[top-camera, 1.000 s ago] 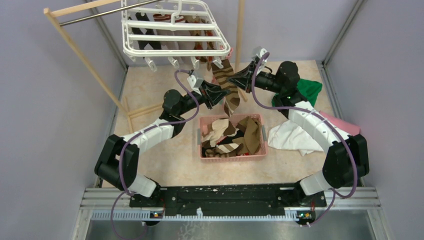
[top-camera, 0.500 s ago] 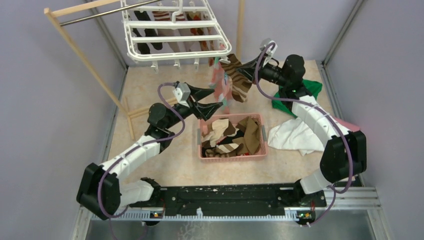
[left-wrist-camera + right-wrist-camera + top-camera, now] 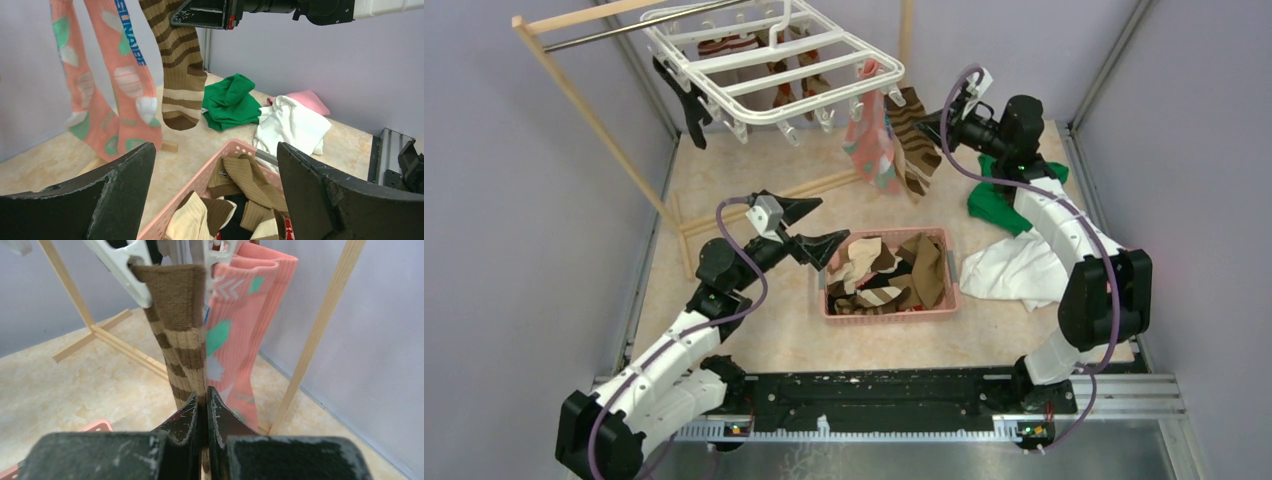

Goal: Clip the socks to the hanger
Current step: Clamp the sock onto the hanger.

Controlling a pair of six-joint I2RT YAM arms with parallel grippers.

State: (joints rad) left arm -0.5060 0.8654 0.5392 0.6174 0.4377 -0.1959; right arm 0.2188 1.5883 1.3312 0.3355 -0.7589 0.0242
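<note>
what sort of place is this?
Probably a lab robot cell: lavender wall panels enclose the beige tabletop, a black metal mounting rail spans the near edge, a white plastic clip hanger hangs inside.

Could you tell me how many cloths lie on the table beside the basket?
3: a green cloth farthest back, a white cloth nearest the basket, a pink cloth by the wall.
</note>
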